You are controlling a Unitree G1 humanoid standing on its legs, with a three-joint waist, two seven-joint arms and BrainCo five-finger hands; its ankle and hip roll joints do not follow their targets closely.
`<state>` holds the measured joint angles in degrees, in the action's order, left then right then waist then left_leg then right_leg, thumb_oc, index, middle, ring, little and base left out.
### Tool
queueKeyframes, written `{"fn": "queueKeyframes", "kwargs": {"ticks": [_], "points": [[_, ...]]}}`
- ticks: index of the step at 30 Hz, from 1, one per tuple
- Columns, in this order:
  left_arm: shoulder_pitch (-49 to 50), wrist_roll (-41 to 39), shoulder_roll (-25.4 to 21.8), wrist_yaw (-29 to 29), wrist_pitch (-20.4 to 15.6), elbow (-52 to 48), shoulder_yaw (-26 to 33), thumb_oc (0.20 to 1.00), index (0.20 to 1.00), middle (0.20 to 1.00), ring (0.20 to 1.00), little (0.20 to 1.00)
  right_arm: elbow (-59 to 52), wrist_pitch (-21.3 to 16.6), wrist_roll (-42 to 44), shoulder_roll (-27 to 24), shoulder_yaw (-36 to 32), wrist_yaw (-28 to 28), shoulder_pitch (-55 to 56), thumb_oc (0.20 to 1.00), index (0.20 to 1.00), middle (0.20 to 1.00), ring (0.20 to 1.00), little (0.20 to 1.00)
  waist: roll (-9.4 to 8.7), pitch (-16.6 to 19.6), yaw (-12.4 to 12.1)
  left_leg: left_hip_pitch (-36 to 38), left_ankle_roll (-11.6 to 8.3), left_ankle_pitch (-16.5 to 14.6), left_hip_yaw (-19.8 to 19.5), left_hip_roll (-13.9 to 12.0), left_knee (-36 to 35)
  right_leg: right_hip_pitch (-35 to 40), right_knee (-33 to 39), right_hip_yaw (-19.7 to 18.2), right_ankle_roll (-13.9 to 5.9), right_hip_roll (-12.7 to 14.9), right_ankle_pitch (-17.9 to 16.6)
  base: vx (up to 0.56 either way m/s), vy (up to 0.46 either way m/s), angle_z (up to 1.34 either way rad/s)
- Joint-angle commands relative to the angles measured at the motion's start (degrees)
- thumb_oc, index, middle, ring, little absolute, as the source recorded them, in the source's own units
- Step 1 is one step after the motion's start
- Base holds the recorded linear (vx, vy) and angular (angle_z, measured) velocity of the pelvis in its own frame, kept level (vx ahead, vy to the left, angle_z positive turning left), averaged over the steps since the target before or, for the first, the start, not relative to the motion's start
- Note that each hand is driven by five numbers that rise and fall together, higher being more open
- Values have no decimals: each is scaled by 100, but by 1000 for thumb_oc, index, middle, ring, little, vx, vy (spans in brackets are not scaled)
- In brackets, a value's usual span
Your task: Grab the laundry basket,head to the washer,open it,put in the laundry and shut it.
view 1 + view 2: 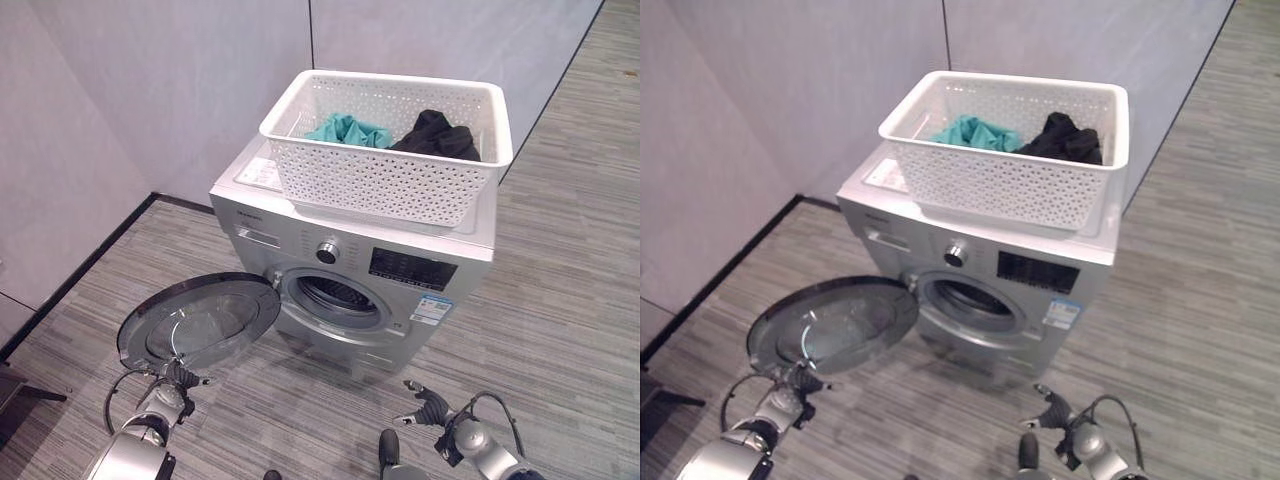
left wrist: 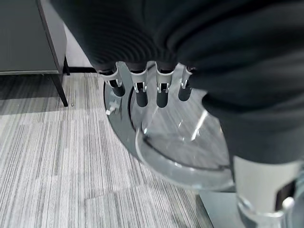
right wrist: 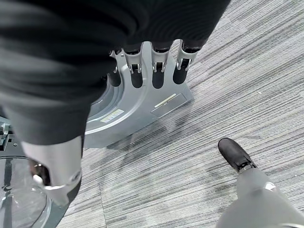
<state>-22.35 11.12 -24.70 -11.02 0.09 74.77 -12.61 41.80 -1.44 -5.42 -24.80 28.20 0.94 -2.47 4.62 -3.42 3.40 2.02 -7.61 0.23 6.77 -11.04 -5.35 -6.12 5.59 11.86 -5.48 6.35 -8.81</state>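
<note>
basket (image 1: 380, 170) sat on the washer (image 1: 300, 215) top, door (image 1: 200, 322) swung open. laundry (image 1: 435, 135) not loaded yet. left hand (image 1: 180, 378) and right hand (image 1: 428, 408) relaxed, holding nothing.

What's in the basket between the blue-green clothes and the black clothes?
Nothing. In the left eye view, the teal clothes touch the black clothes. The basket sits on top of the washer.

Basket (image 1: 385, 150) sits on washer (image 1: 350, 265); door (image 1: 200, 322) open leftward.
</note>
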Motion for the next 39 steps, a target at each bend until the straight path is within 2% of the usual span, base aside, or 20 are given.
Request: {"fn": "queueKeyframes", "kwargs": {"ticks": [1, 7, 8, 11, 13, 23, 31, 36, 38, 39], "points": [[-381, -176, -513, -266, -127, 252, 18, 1000, 1000, 1000, 1000, 1000, 100, -229, -75, 257, -57, -149, -109, 1000, 1000, 1000, 1000, 1000, -359, -21, -54, 100, 56, -225, 90, 181, 35, 454, -59, -130, -359, 350, 692, 0, 0, 0], [-507, -219, -753, -355, -146, 251, 84, 1000, 1000, 1000, 1000, 1000, -39, -269, -2, 189, -116, -175, -89, 1000, 1000, 1000, 1000, 1000, -405, -73, -61, -105, 39, -131, 18, 197, 35, 314, -59, -74, -381, 375, 641, -53, 7, 2], [-701, -258, -932, -488, -154, 197, 108, 1000, 1000, 1000, 1000, 1000, -160, -310, 57, 141, -144, -214, -60, 1000, 1000, 1000, 1000, 1000, -450, -140, -66, -260, 20, -71, -33, 184, 35, 210, -59, -36, -387, 372, 614, -82, -14, 14], [-846, -266, -1023, -646, -155, 139, 104, 1000, 1000, 1000, 1000, 1000, -164, -342, 108, 130, -168, -276, -52, 1000, 1000, 1000, 1000, 1000, -493, -181, -67, -390, 10, -28, -111, 176, 35, 124, -59, 7, -391, 378, 592, -94, -22, 19], [-1051, -221, -1246, -930, -164, 72, 90, 1000, 1000, 1000, 1000, 1000, -227, -411, 161, 96, -150, -373, -77, 1000, 1000, 1000, 1000, 1000, -584, -279, -90, -568, -7, 50, -204, 162, 35, 12, -59, 71, -399, 378, 553, -86, -30, 26], [-1382, -500, -1530, -1081, -239, 233, 136, 1000, 1000, 1000, 1000, 1000, -413, -507, 383, 63, -83, -489, -267, 1000, 1000, 1000, 1000, 1000, -729, -439, -65, -1042, -27, 224, -312, 154, 35, -422, -59, 42, -413, 376, 419, -59, 3, 9], [-1321, -451, -1466, -1333, -279, 143, 127, 1000, 1000, 1000, 1000, 1000, -294, -544, 382, 145, 32, -509, -287, 1000, 1000, 1000, 1000, 1000, -726, -448, -69, -1028, -16, 219, -282, 171, 35, -417, -59, 17, -405, 401, 427, -4, 2, 1], [-1010, -412, -1542, -1571, -292, 101, 339, 1000, 1000, 1000, 1000, 1000, -265, -596, 392, 186, 51, -515, -260, 1000, 1000, 1000, 1000, 1000, -684, -382, -105, -918, -22, 182, -225, 181, 35, -318, -59, -4, -407, 418, 471, 31, 11, -2], [-894, -414, -1598, -1815, -307, 8, 485, 1000, 1000, 1000, 1000, 1000, -233, -631, 396, 208, 55, -545, -232, 1000, 1000, 1000, 1000, 1000, -669, -348, -124, -874, -22, 159, -210, 193, 35, -276, -59, -8, -412, 427, 485, 19, -1, 1], [-744, -500, -1626, -2155, -375, -214, 717, 1000, 1000, 1000, 1000, 1000, -185, -661, 396, 253, 56, -604, -199, 1000, 1000, 1000, 1000, 1000, -640, -333, -171, -789, -23, 116, -197, 197, 35, -196, -59, -5, -412, 433, 520, 0, 0, 0]]}}
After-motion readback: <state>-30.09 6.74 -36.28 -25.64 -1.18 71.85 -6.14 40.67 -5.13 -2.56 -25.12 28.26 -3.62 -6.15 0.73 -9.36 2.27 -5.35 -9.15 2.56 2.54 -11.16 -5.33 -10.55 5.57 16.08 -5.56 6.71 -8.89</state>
